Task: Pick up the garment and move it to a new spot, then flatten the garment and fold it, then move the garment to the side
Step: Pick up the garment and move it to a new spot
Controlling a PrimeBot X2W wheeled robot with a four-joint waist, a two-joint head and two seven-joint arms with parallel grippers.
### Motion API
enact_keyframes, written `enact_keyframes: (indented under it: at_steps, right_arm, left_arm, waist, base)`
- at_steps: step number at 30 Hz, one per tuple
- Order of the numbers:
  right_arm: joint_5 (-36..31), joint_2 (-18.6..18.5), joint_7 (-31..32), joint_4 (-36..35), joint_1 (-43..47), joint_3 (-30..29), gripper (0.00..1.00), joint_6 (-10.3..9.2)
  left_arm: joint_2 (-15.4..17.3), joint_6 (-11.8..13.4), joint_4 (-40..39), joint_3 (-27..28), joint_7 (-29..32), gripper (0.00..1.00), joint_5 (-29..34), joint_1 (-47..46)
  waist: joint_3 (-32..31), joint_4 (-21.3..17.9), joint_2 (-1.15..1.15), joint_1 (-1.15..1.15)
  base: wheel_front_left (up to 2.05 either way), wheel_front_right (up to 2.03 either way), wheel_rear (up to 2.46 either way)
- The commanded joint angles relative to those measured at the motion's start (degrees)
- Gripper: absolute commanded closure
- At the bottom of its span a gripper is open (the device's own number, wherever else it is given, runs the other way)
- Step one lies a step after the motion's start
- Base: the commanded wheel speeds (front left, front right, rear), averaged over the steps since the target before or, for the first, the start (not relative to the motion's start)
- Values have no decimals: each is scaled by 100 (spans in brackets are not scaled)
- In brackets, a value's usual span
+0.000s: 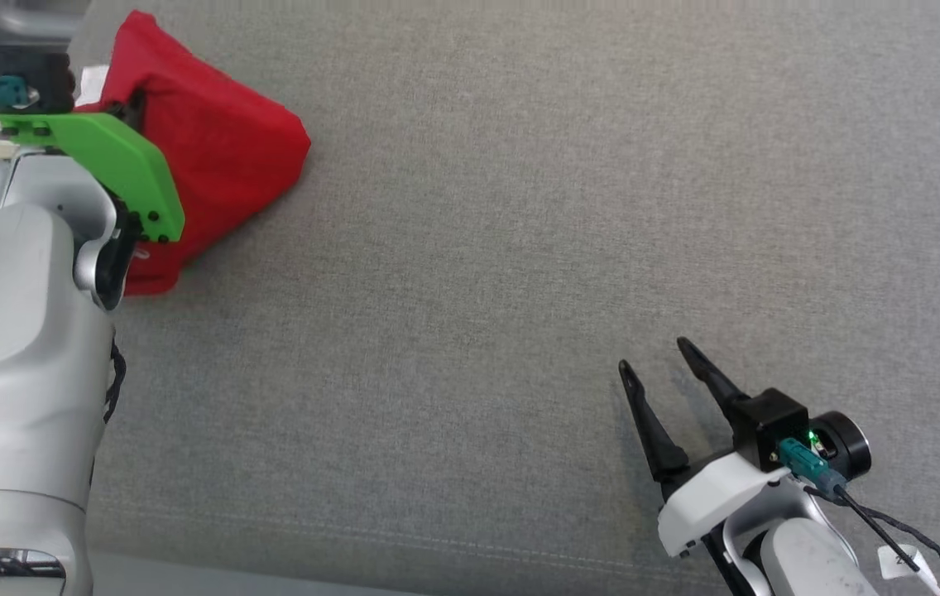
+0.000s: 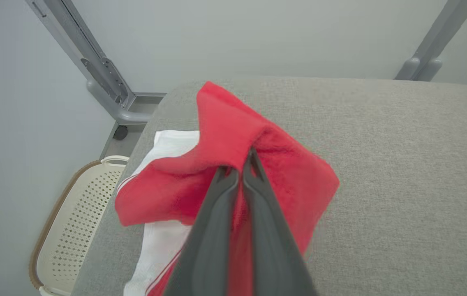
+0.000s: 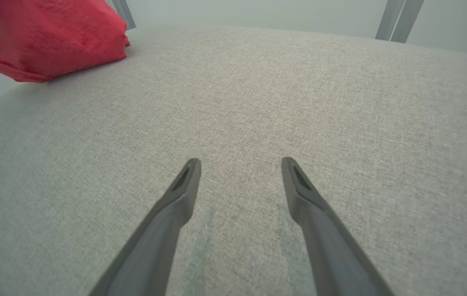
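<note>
The garment [image 1: 222, 145] is red cloth with a white part and red stripes, bunched at the far left of the grey padded surface. In the left wrist view my left gripper [image 2: 239, 164] is shut on a fold of the red garment [image 2: 237, 127], which is drawn up into a peak around the fingertips. In the head view the left arm's green bracket covers that gripper. My right gripper [image 1: 656, 356] hovers open over bare fabric at the lower right, far from the garment [image 3: 48, 37]. Nothing lies between the right gripper's [image 3: 241, 164] fingers.
A cream perforated basket [image 2: 65, 213] with a brown rim stands below the left edge of the padded surface [image 1: 520, 248]. Grey metal frame posts [image 2: 106, 78] rise behind the far edge. The grey surface stretches wide to the right of the garment.
</note>
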Motion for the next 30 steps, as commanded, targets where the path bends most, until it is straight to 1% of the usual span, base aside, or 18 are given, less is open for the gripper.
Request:
enact_keyframes:
  at_steps: [1, 7, 12, 17, 18, 24, 28, 30]
  right_arm:
    - [32, -3, -54, 69, 91, 10, 0, -7]
    - [353, 6, -253, 325, 226, 106, 0, -7]
    - [530, 7, -350, 457, 219, 235, 0, -7]
    - [619, 6, -426, 532, 117, 293, 0, -7]
    - [637, 7, -440, 546, 118, 274, 0, -7]
    - [710, 7, -528, 643, 52, 382, 0, -7]
    - [746, 9, -572, 684, 24, 414, 0, -7]
    - [760, 9, -587, 707, 2, 432, 0, -7]
  left_arm:
    - [-4, -18, -105, -92, -37, 100, 90, -144]
    - [-217, -23, -718, -540, -209, 100, 113, -285]
    - [-369, -20, -1263, -865, -293, 100, -59, -378]
    - [-586, -21, -1782, -1152, -341, 100, -199, -472]
    - [-672, -21, -1878, -1233, -355, 100, -245, -474]
    - [-910, -20, -2297, -1775, -353, 100, -360, -508]
    - [-1010, -20, -2428, -1989, -457, 100, -467, -539]
    - [-1047, -18, -2447, -2063, -501, 100, -619, -500]
  waist:
    - [-379, -288, 0, 0]
    - [-767, -659, 0, 0]
    - [-919, -1103, 0, 0]
    - [-908, -1586, 0, 0]
    - [-902, -1671, 0, 0]
    - [-839, -2246, 0, 0]
    - [-765, -2459, 0, 0]
    - [-719, -2575, 0, 0]
  base:
    - [0, 0, 0]
    - [0, 0, 0]
    - [0, 0, 0]
    - [0, 0, 0]
    - [0, 0, 0]
    - [0, 0, 0]
    - [0, 0, 0]
    - [0, 0, 0]
